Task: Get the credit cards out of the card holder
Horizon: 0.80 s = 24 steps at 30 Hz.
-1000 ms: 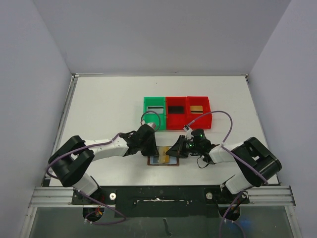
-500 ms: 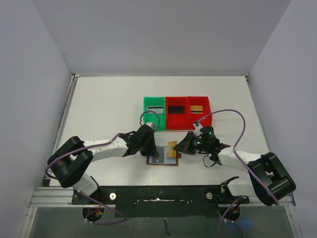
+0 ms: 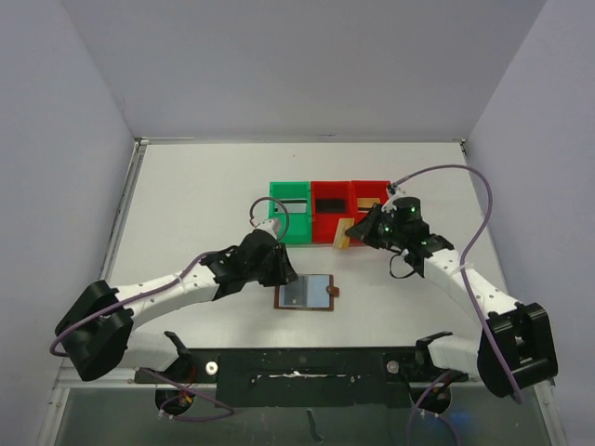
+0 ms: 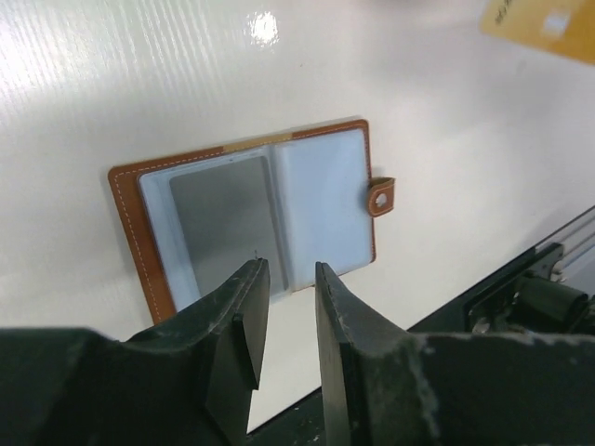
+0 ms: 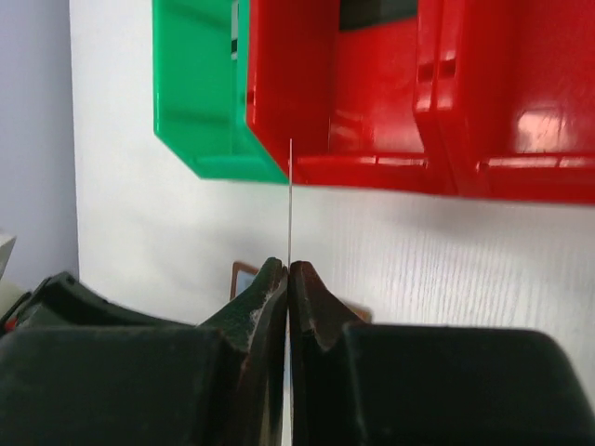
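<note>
The wallet point(image 3: 307, 295) lies open and flat on the table point(image 3: 204, 204), near the front edge and between the two arms, its snap tab point(image 4: 379, 197) pointing right. One grey card point(image 4: 218, 223) sits in its left pocket; the right pocket looks empty.

A second card, the gold card point(image 3: 344, 232), is already out. The right arm's fingers point(image 5: 265, 307) are pressed together on it, holding it edge-up just in front of the bins. The left arm's fingers point(image 4: 237, 316) are a little apart with nothing between them, hovering above the far edge of the wallet.

The cards are probably light, stiff and smooth, so they are likely to slip. The grey one offers little to grab, and its best hold looks like the edge at the pocket mouth, pinched across its thin faces. The soft, light wallet may slide or lift with it.

That makes one wallet and two clear cards. There are three bins, one green bin point(image 5: 200, 102) and two red bins point(image 5: 521, 93), at the far side. I cannot tell what is in them.
</note>
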Tool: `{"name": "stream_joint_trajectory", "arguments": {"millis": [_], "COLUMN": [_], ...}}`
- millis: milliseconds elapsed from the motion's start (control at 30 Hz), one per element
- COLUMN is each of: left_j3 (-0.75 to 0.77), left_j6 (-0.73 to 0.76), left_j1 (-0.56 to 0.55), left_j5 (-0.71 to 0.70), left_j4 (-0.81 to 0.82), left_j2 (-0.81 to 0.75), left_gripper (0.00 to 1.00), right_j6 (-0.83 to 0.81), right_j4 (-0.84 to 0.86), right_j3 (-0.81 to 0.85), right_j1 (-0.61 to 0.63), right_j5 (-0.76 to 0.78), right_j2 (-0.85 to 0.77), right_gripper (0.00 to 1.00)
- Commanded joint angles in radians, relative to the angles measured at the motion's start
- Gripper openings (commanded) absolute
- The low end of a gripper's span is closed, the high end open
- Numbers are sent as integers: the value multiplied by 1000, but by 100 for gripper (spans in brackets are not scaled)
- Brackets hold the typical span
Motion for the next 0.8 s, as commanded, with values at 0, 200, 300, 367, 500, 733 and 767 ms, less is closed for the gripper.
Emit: {"name": "stream_joint_trajectory", "arguments": {"millis": [0,200,300,367,500,733,767], "left_j3": [-27,-101,-123,-133,-152,-172,-172], "left_j6": [-34,-72,-75,-77,-85,-101,-98], "left_j1": [18,65,100,116,143,177,179], "left_j5": [-69,-129,-132,-136,-140,-125,-123], "left_j4": [14,-14,-31,-42,-51,-53,-55], "left_j2": [-112,-243,-295,-324,-365,-378,-377], "left_gripper": [28,32,33,34,36,36,36], "right_j6": [-93,-129,-140,-147,-147,-127,-128], "right_j4": [-54,-88,-98,-85,-80,-63,-66], "right_j3": [148,313,370,400,452,532,546], "right_j1": [-20,-30,-30,-28,-10,46,56], "right_j5": [74,88,86,65,24,16,16], "right_j2": [86,241,304,347,427,527,542], "right_gripper": [0,0,0,0,0,0,0]}}
